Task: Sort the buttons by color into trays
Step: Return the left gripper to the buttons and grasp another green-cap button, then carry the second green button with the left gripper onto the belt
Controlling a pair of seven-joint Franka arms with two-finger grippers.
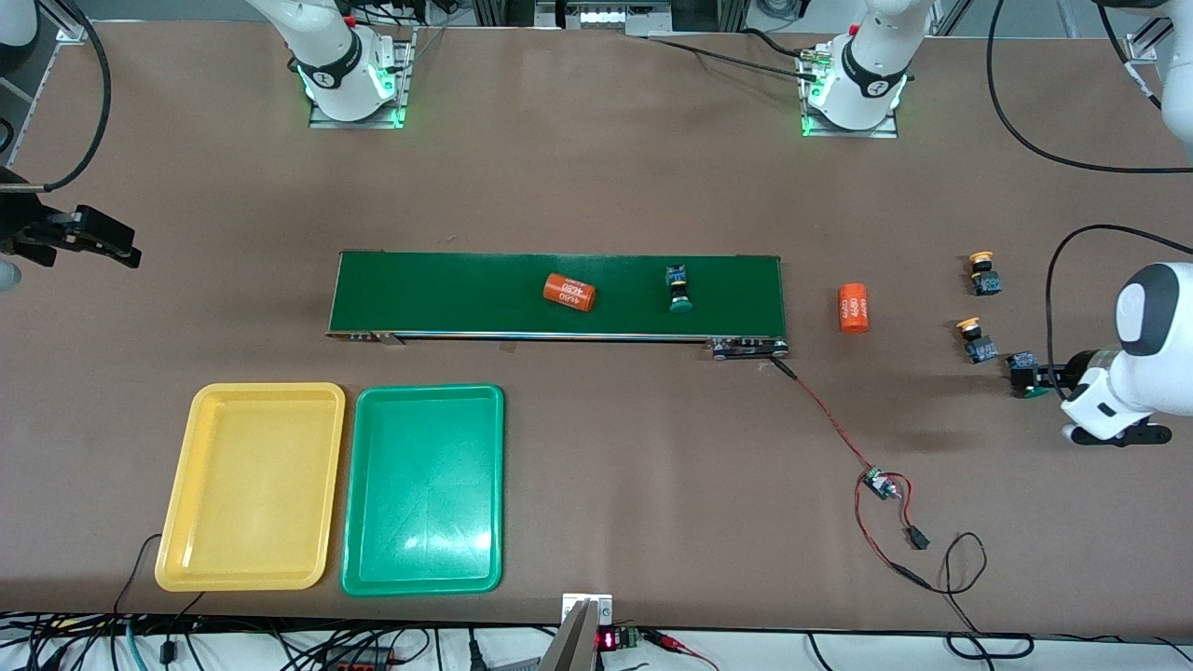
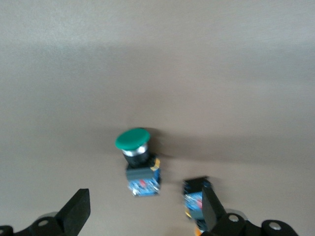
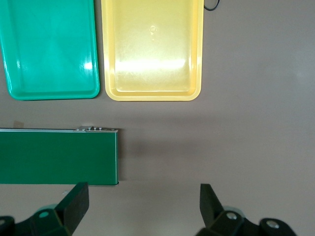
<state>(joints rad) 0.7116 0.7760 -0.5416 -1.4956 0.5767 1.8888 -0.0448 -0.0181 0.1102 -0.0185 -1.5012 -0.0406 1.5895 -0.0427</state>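
While both arms hang with fingers spread wide and holding nothing, the four buttons lie away from the trays. The left gripper [image 1: 1030, 380] is low over the table [image 1: 596, 186] at the left arm's end, right at a green button [image 1: 1025, 375]; in the left wrist view that green button [image 2: 138, 160] lies on the table between the open fingers [image 2: 76, 211], touching neither, with part of a second button [image 2: 194, 199] beside one finger. Two yellow buttons sit near that same table edge: one yellow button [image 1: 977, 340] just beside the green one and farther from the front camera, the other yellow button [image 1: 982, 272] farther still. The second green button [image 1: 678, 288] lies on the conveyor belt [image 1: 447, 294] in the middle of the table, toward the belt's left-arm end, with an orange cylinder [image 1: 569, 292] beside it on the belt. Another orange cylinder [image 1: 853, 308] lies on the table between the belt and the yellow buttons. The right gripper [image 1: 93, 238] waits over the table edge at the right arm's end; its wrist view shows its fingers [image 3: 74, 204] well apart above bare table near the belt's end. The yellow tray [image 1: 200, 419] and green tray [image 1: 485, 485] lie side by side near the table's front edge, toward the right arm's end, the yellow one closer to that end, both with no buttons in them.
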